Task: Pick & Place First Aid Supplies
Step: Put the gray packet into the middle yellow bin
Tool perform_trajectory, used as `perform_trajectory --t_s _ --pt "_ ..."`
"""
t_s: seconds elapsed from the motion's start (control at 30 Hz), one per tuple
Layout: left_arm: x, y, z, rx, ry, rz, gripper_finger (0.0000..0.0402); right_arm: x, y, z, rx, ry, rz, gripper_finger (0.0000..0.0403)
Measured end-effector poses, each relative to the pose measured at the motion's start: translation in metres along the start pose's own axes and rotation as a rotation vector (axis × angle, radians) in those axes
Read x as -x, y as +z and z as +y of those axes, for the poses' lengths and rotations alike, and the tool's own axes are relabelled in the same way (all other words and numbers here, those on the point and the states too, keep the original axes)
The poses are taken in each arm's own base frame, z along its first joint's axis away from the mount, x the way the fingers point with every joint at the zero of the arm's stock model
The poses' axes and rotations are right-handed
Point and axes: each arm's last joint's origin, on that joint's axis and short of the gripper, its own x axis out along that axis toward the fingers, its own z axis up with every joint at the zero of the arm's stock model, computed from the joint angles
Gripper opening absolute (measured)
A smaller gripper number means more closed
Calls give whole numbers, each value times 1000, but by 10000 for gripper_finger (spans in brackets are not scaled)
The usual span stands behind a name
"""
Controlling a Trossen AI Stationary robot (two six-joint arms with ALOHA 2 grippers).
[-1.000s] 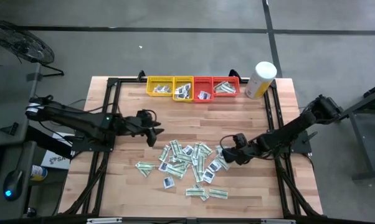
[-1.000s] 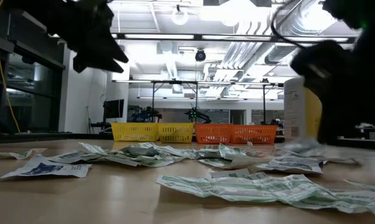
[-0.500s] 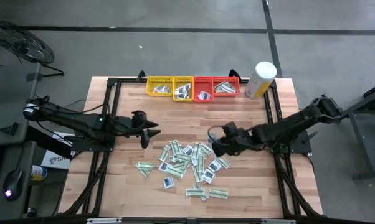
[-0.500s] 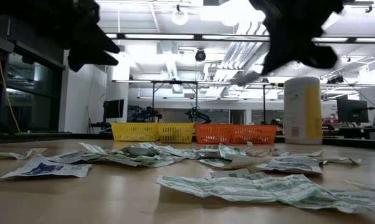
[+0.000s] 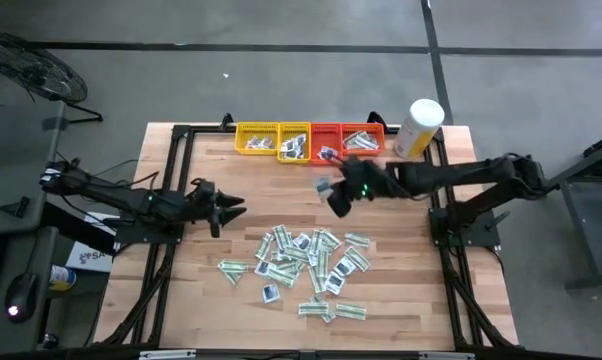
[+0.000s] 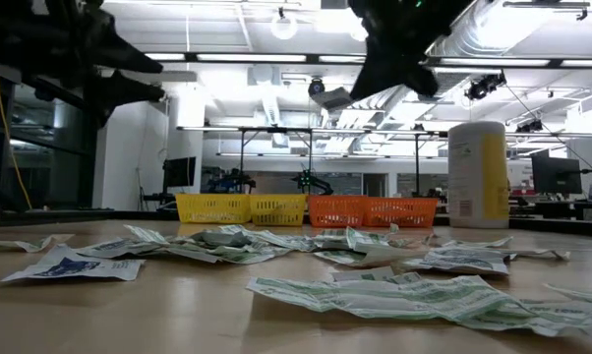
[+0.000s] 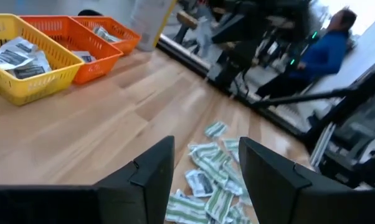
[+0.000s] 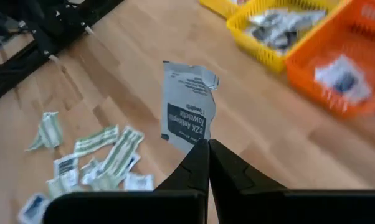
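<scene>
The first aid supplies are a scatter of flat packets [image 5: 306, 262] lying on the wooden table, green-and-white strips and small white squares with blue centres. My right gripper [image 5: 333, 196] hangs above the table between the pile and the trays, shut on one white packet [image 8: 187, 109] with a dark printed panel. The same packet [image 6: 333, 96] shows high up in the low view. My left gripper [image 5: 229, 207] hovers open to the left of the pile, its fingers [image 7: 153, 171] apart over bare wood, touching nothing. My right gripper pinches the white packet by its lower edge [image 8: 202, 140] between the two fingertips. Only that edge sits between them, and the rest stands out beyond the fingers. The packet is lifted clear of the table, with a torn-looking upper corner [image 8: 209, 79].
A row of yellow and orange-red trays [image 5: 311, 140] stands at the far edge, with packets inside. A tall white-and-yellow canister [image 5: 418, 127] stands to their right. Black frame rails [image 5: 176, 190] run along the table's left and right sides. Bare wood lies between trays and pile.
My right gripper has risen from the right side of the pile with the packet and carried it toward the far edge and leftward, toward the trays. My left gripper has drawn back toward the table's left edge.
</scene>
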Motion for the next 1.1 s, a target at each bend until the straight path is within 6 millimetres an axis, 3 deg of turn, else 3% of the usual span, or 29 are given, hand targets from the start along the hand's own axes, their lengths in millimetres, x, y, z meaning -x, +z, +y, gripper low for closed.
perform_trajectory --t_s 0.4,0.7,0.93,1.1 --pt "11 -8 13 138 -92 -184 179 -69 61 -41 299 68 -94 0" --pt "11 -7 15 168 -42 -216 179 -136 101 -72 566 -89 -27 0" --pt "11 -7 17 194 7 -238 179 -163 119 -97 688 -185 10 0" --pt "11 -7 18 198 34 -255 179 -174 120 -114 593 -130 29 0"
